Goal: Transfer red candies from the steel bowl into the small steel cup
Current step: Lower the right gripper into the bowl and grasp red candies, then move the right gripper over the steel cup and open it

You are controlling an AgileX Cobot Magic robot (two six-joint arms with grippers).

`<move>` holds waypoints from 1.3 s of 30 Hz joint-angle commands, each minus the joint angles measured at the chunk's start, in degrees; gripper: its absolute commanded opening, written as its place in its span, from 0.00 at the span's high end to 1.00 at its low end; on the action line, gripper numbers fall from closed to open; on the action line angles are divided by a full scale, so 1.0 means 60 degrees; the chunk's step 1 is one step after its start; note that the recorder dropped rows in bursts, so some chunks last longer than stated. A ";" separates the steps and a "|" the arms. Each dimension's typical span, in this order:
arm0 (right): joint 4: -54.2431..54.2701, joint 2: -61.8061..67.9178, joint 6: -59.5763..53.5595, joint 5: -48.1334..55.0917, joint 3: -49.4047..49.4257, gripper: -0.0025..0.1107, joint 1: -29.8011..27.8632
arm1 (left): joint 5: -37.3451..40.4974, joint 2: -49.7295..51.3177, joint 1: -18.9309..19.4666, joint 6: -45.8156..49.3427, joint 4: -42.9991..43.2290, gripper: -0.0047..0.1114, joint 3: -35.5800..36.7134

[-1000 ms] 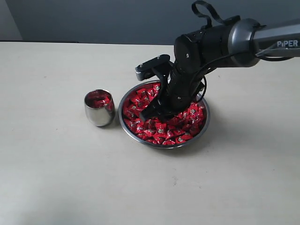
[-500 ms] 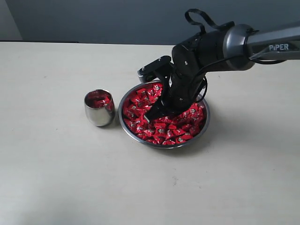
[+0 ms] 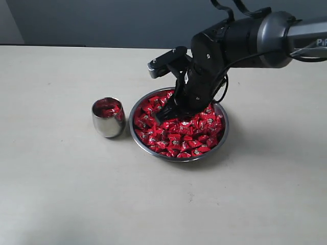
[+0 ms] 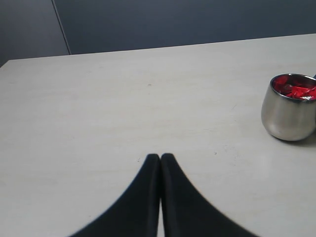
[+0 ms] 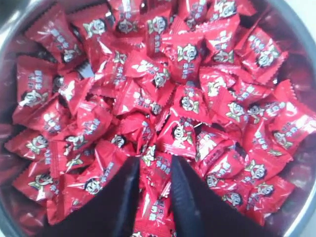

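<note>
Since the earlier frames the right arm (image 3: pixel 240 38) had risen only slightly, with the right gripper (image 3: pixel 163 116) still down in the heap near the middle of the wide, shallow, shiny steel bowl (image 3: pixel 180 159). Its black fingers (image 5: pixel 123 202) stood partly apart with a red wrapper in the gap, though whether that wrapper was gripped could not be told. The small candies in shiny red wrappers (image 3: pixel 184 137) filled the bowl, and a few lay in the small polished steel cup (image 3: pixel 107 126) just beside it on the pale table (image 3: pixel 61 194), while the left gripper (image 4: pixel 160 158) hung over bare table with its fingers pressed together.
</note>
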 commanded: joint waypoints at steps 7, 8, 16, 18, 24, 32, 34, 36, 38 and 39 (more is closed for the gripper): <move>0.0018 0.0888 -0.0011 -0.0278 0.0047 0.57 -0.0020 | -0.0051 -0.0046 -0.0077 -0.0016 0.0019 0.96 -0.0079; -0.0004 0.0941 -0.0011 -0.0329 0.0047 0.62 -0.0020 | -0.0051 -0.0046 -0.0077 -0.0016 0.0019 0.96 -0.0079; -0.0021 0.0789 -0.0011 -0.0286 0.0027 0.97 -0.0020 | -0.0051 -0.0046 -0.0077 -0.0016 0.0019 0.96 -0.0079; -0.0021 0.0590 -0.0011 -0.0214 0.0027 0.97 -0.0020 | -0.0051 -0.0046 -0.0077 -0.0016 0.0019 0.96 -0.0079; 0.0134 -0.0219 -0.0011 -0.0218 0.0027 0.97 -0.0020 | -0.0051 -0.0046 -0.0077 -0.0016 0.0019 0.96 -0.0079; 0.3252 -0.0620 -0.1905 -0.1782 0.0027 0.97 0.0073 | -0.0051 -0.0046 -0.0077 -0.0016 0.0019 0.96 -0.0079; 0.4203 -0.0531 -0.2805 -0.2240 0.0012 0.97 0.0242 | -0.0051 -0.0046 -0.0077 -0.0016 0.0019 0.96 -0.0079; 0.4850 -0.0401 -0.3469 -0.2501 -0.0129 0.97 0.0422 | -0.0051 -0.0046 -0.0077 -0.0016 0.0019 0.96 -0.0079; 0.5264 -0.0205 -0.3903 -0.2521 -0.0447 0.97 0.0605 | -0.0051 -0.0046 -0.0077 -0.0016 0.0019 0.96 -0.0079; 0.5361 -0.0081 -0.3952 -0.2521 -0.0635 0.97 0.0676 | -0.0051 -0.0046 -0.0077 -0.0016 0.0019 0.96 -0.0079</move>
